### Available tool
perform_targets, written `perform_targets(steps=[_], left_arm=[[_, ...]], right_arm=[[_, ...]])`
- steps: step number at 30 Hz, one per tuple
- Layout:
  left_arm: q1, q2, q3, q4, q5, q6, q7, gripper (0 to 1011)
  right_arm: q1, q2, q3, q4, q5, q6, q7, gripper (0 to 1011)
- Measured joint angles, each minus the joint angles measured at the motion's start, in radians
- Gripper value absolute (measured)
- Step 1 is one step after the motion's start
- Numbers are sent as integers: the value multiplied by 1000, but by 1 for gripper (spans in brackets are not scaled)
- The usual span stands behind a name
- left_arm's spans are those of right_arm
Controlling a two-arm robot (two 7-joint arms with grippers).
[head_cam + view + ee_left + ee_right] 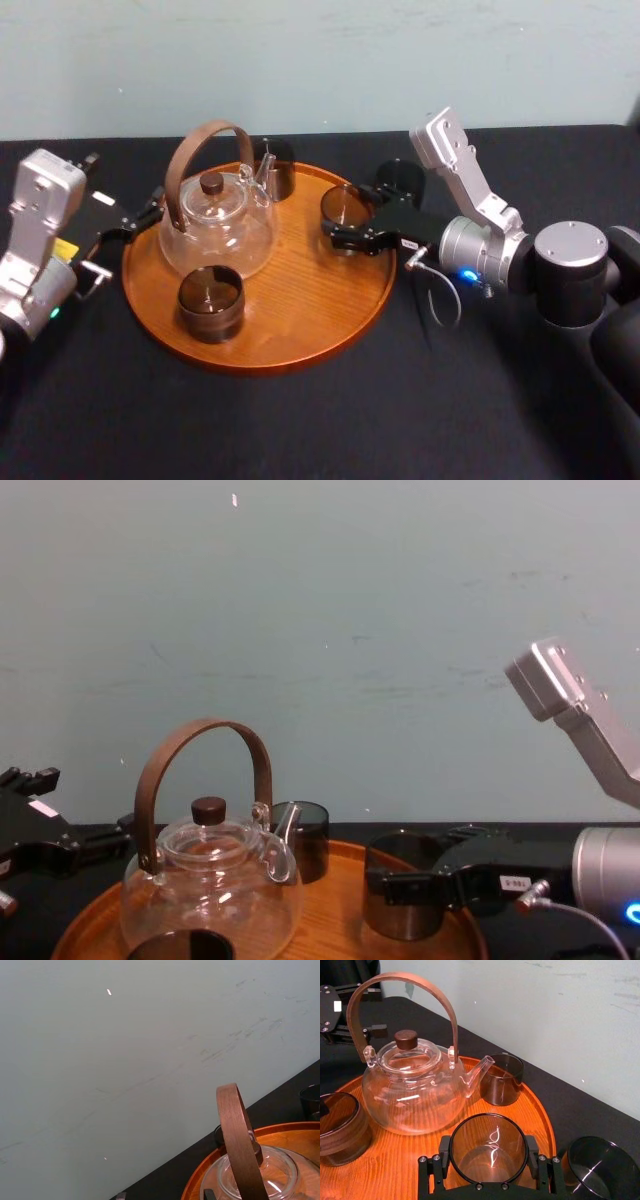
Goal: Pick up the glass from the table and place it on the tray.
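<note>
Glass (342,208) stands upright between the fingers (544,1167) of the right tool (350,220), which reaches in from the right and is clamped on its lower wall. Held like that, the glass is just inside the tray's (300,335) rim; I cannot tell whether its base touches the wood. Past the tool's tips stands a teapot (215,228) on the tray. Just beside the tool, off the tray on the counter (300,430), is a spare glass (597,1172). The left tool (148,212) hangs at the tray's opposite rim; it is open and empty.
</note>
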Motion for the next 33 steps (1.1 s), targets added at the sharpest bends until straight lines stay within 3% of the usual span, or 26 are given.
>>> perform_targets(steps=[24, 29, 33], left_arm=[[0, 0, 0, 0, 0, 0, 0, 1002], [0, 0, 0, 0, 0, 0, 0, 1001], [0, 0, 0, 0, 0, 0, 0, 1001]], right_arm=[[-1, 1, 1, -1, 4, 1, 0, 905], [-1, 1, 2, -1, 4, 1, 0, 997], [-1, 1, 2, -1, 5, 1, 0, 1003]])
